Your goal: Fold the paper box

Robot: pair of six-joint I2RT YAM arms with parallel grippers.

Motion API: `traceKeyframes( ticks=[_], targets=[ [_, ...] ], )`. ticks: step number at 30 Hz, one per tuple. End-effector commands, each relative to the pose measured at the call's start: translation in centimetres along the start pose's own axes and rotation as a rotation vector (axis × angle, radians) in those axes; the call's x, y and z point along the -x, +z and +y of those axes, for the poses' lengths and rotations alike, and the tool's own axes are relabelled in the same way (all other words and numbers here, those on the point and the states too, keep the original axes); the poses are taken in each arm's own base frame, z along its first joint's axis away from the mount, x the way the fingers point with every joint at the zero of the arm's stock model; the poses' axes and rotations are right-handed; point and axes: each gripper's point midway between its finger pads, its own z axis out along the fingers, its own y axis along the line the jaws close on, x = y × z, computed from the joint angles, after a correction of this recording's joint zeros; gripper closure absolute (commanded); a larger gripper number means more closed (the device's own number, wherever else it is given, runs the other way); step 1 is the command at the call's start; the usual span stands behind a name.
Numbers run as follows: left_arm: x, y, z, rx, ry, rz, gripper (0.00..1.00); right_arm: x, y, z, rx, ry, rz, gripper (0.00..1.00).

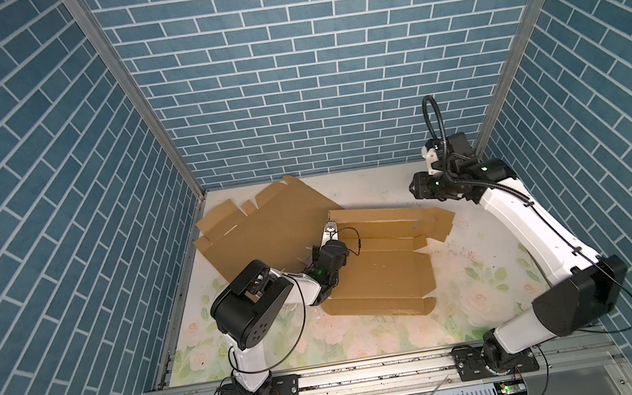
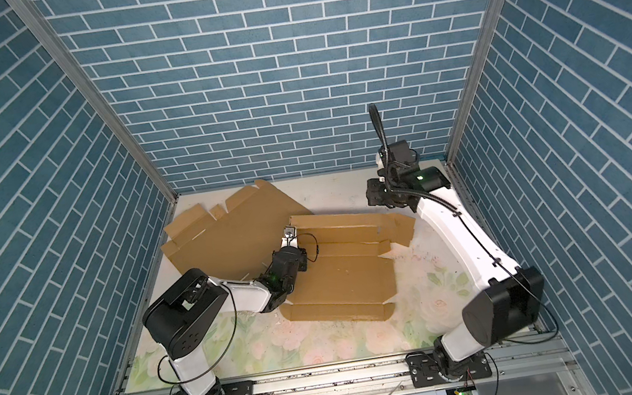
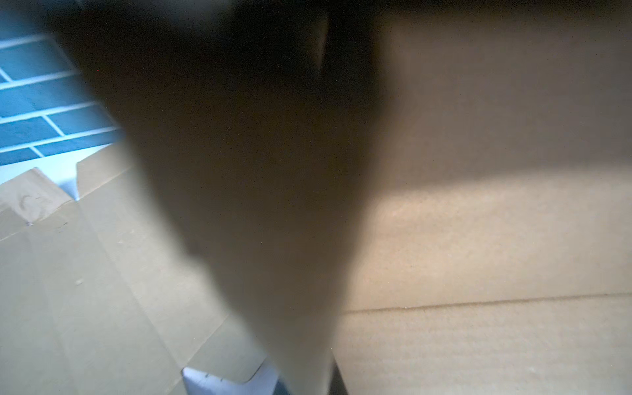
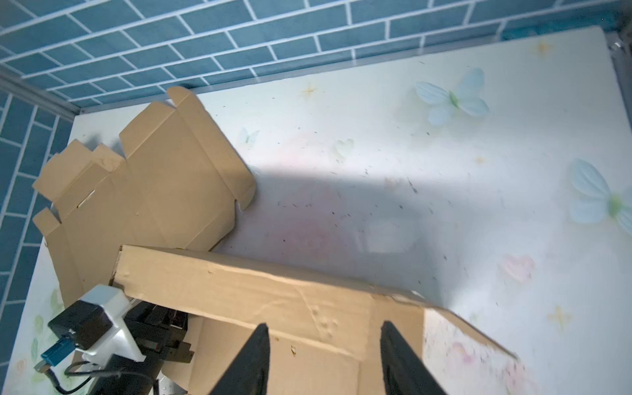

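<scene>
The floral-printed table is carrying a brown creased cardboard box blank at its middle, far flap standing up. It is probably handling light, stiff across panels, hinging at scores; flap edges are offering holds. The left fingers are pressing together at that flap's left end; the right fingers are hovering spread, empty.

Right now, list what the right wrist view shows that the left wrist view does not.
Only the right wrist view: the right gripper with open jaws, the table's butterfly prints, and the raised flap along its whole length. Only the left wrist view: a dark blur blocking the middle, and a crease seen close up. Both: the paper box, the flat cardboard sheet and the brick wall.
</scene>
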Motion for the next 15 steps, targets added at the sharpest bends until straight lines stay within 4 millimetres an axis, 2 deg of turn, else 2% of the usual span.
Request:
traceKeyframes(
  ticks=[1, 5, 9, 15],
  targets=[
    [0.0, -0.6, 1.1, 0.047, 0.000, -0.007, 1.00, -4.8, 0.6, -2.6, -0.098, 0.155, 0.144, 0.47],
    [0.1, -0.6, 0.7, 0.030, 0.022, 0.002, 1.00, -6.0, 2.0, -1.9, -0.043, 0.219, 0.176, 0.44],
    [0.0, -0.5, 0.4, 0.012, 0.035, 0.008, 1.00, -5.8, 3.8, -0.7, 0.014, 0.252, 0.187, 0.42],
    [-0.1, -0.7, 0.4, 0.005, 0.032, -0.001, 1.00, -6.7, 6.5, -0.8, 0.004, 0.285, 0.237, 0.40]
  ],
)
